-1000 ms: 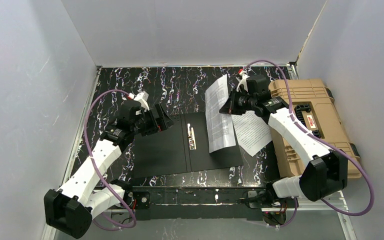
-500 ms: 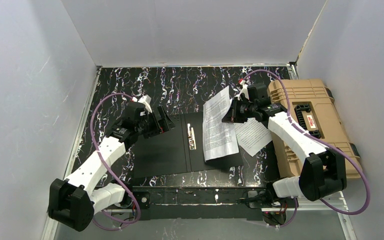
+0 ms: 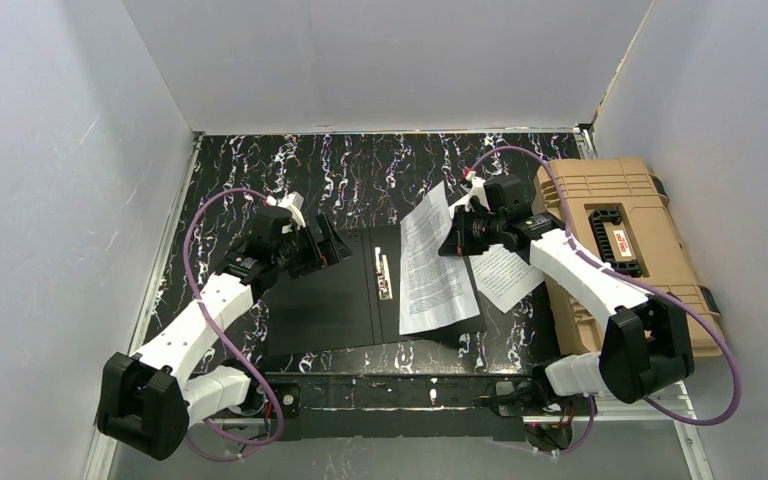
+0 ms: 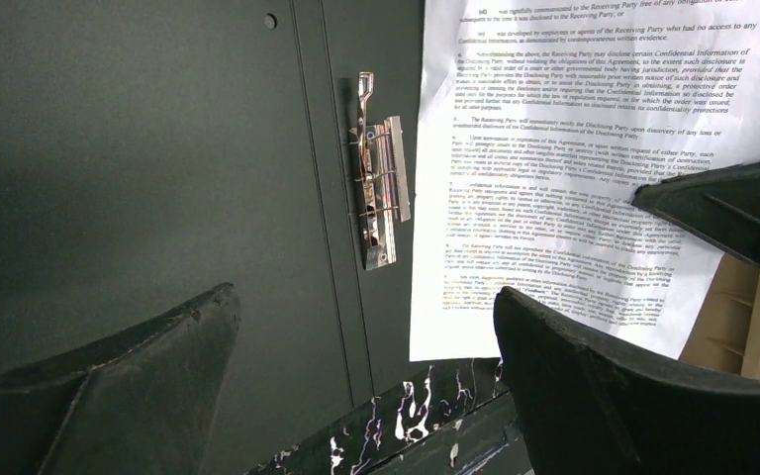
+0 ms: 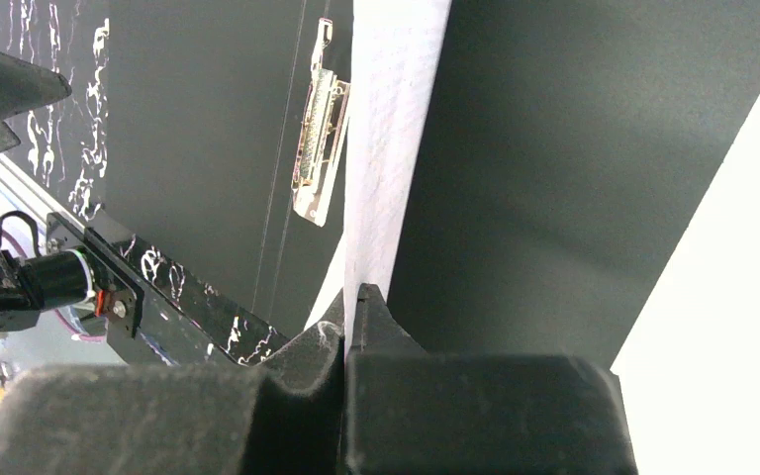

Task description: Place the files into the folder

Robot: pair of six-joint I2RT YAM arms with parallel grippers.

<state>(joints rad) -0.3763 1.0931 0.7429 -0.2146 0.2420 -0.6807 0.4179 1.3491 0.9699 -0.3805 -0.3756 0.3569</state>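
The folder (image 3: 325,300) lies open on the table, black inside up, with a metal clip (image 3: 384,275) along its spine; it also shows in the left wrist view (image 4: 158,178) with the clip (image 4: 381,188). My right gripper (image 3: 457,228) is shut on the edge of a printed white sheet (image 3: 432,265), holding it tilted over the folder's right half; the sheet (image 5: 386,148) runs edge-on from the shut jaws (image 5: 351,297). A second sheet (image 3: 505,272) lies on the table to the right. My left gripper (image 3: 332,243) is open and empty above the folder's left half.
A bulky tan plastic case (image 3: 615,240) with a black handle stands along the right edge, close to my right arm. White walls close in the table on three sides. The arm bases and a black rail (image 3: 390,390) run along the near edge.
My right gripper has moved down and toward the near edge with the sheet, bringing it further over the folder's right half. The left arm has shifted slightly.
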